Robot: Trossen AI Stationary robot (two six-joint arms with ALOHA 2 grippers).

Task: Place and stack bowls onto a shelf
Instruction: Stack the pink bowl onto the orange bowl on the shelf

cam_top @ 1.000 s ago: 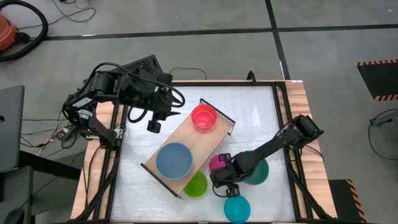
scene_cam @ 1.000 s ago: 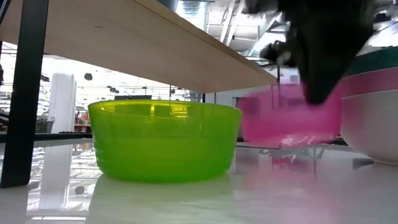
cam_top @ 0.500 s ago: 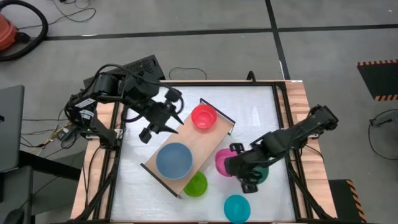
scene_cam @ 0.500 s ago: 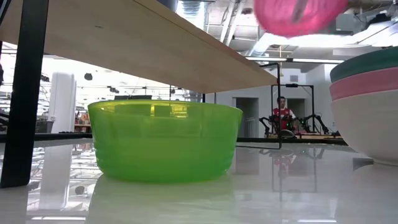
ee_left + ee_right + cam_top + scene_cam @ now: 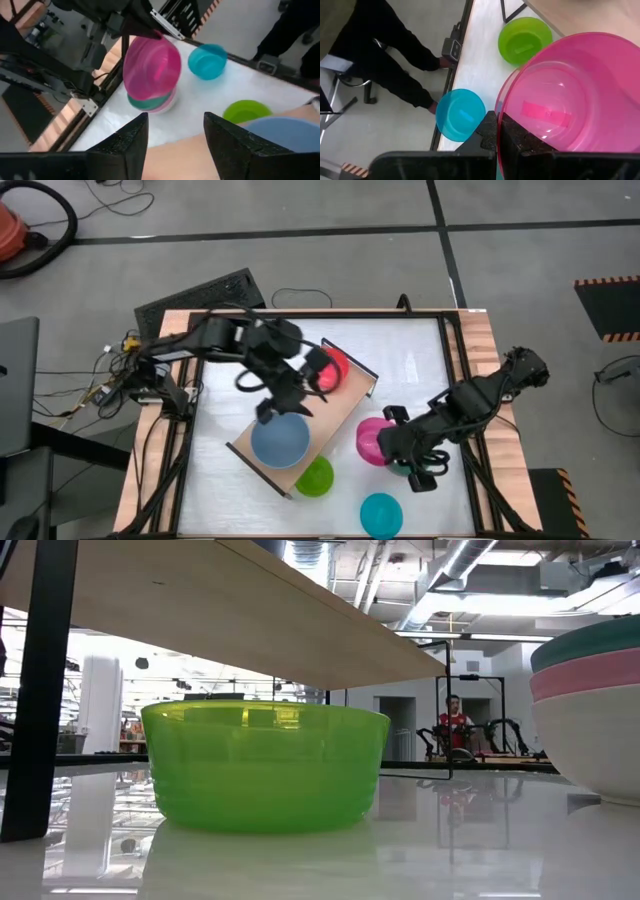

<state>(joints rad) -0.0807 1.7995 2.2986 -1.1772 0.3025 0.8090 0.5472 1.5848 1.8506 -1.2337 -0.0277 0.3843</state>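
The shelf (image 5: 335, 405) lies slantwise on the table, with a red bowl (image 5: 334, 364) and a blue bowl (image 5: 280, 438) on it. My left gripper (image 5: 175, 145) hovers open over the board between those two, touching nothing. A lime green bowl (image 5: 315, 476) and a cyan bowl (image 5: 381, 515) sit on the table near the front edge. My right gripper (image 5: 392, 444) is shut on the magenta bowl (image 5: 370, 440), held above a stack of larger bowls (image 5: 150, 102) topped by a teal one. My right gripper pinches the magenta bowl's rim (image 5: 501, 119), one finger (image 5: 517, 137) inside the bowl and the other outside. The fingers slant down from the table's right side. The bowl is lifted clear of the table and tilted, its opening turned toward the gripper.
The low view shows the green bowl (image 5: 265, 765) beneath the shelf board (image 5: 200, 600) and the stacked bowls (image 5: 590, 710) at the right. A person's legs (image 5: 385, 60) stand by the table's near edge. Black frame rails (image 5: 455, 380) run along the table's sides.
My right gripper has risen with the magenta bowl, lifting it off the table and out of the low view, drifting toward the right edge. My left gripper has swung from beyond the shelf's far-left corner to above the board between the red and blue bowls, turning as it went.
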